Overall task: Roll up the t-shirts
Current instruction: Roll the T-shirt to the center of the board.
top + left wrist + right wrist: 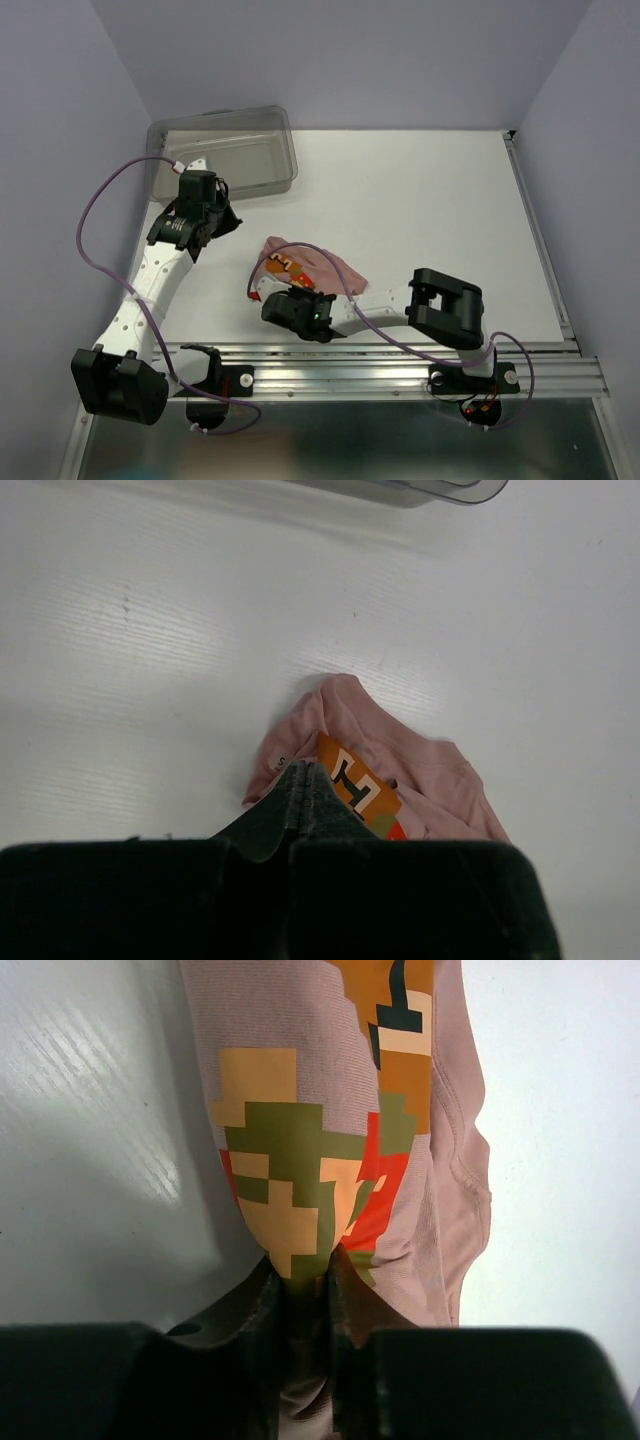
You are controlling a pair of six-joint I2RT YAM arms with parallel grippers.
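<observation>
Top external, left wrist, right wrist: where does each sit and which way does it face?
Top external: above, behind the bases, looking down on table, left arm, right arm, t-shirt, bin.
Left wrist: on left arm, facing t-shirt across table; left jaws shut, empty.
Right wrist: close above the print; right jaws pinch fabric.
Shared: all three show the t-shirt.

Bright, even overhead light; soft glare streaks the white tabletop (150, 630), and the near dark fingers (300, 1310) blur.

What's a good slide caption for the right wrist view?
Right gripper shut on the pink t-shirt, its pixel graphic facing the camera, on the white table.
</observation>
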